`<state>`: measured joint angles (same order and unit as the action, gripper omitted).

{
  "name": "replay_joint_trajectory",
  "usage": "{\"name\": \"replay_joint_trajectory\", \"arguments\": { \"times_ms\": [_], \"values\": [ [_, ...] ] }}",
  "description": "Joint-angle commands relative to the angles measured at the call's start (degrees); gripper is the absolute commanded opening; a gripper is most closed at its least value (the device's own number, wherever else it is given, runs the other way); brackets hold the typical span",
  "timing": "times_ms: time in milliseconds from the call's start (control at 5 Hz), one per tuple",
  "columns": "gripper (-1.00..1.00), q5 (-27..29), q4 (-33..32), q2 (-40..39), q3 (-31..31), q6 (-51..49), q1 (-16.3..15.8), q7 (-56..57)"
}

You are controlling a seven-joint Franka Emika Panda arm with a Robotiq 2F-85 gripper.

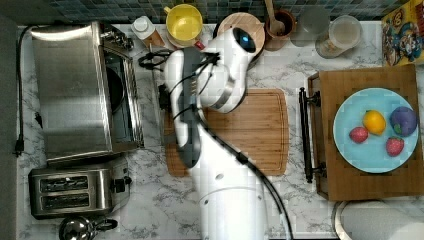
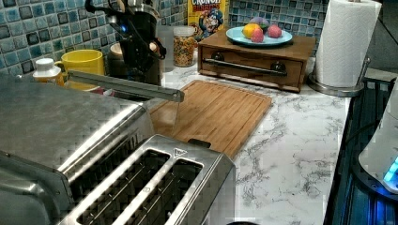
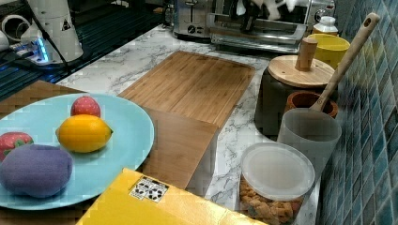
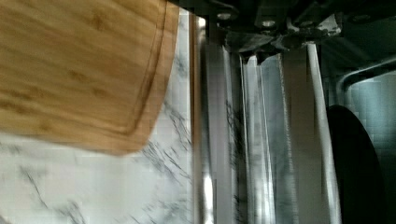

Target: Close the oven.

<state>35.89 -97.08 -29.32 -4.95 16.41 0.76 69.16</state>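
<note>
The oven point(image 1: 75, 90) fills the top view's left, its door point(image 2: 124, 86) partly open. The gripper point(image 4: 261, 42) is at the door edge; its jaws are closed or nearly so.

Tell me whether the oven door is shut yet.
Not yet. The oven door stands partly open: in the left view its bar handle juts out over the cutting board, clear of the oven's front.

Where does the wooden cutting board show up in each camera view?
Top view: cutting board at centre, partly under the arm.
Left view: centre, right of the oven.
Right view: upper middle, before the oven.
Wrist view: one corner.
Shared landmark: the oven.
</note>
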Motion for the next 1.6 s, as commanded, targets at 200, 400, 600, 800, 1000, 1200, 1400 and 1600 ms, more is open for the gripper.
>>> {"name": "replay_joint_trajectory", "arguments": {
  "times_ms": [200, 400, 600, 800, 1000, 1200, 1400, 1600],
  "values": [
    [-1.0, -8.75, -6.16, 19.56, -6.99, 20.56, -13.13, -4.0],
    [-1.0, -14.5, -12.31, 23.98, -6.72, 32.01, -15.49, -7.09],
    [-1.0, -19.01, -15.53, 28.46, -8.06, 37.95, -17.61, -12.32],
    [-1.0, -19.85, -17.96, 31.97, -9.17, 43.16, -17.8, -13.28],
    [-1.0, -27.66, -15.73, 31.0, -9.05, 38.79, -17.13, -21.37],
    [-1.0, -27.61, -15.73, 31.01, -10.01, 38.8, -16.16, -21.36],
    [-1.0, -27.6, -15.74, 31.01, -10.21, 38.81, -15.97, -21.32],
    [-1.0, -27.62, -15.74, 31.01, -9.88, 38.79, -16.3, -21.36]
  ]
}}
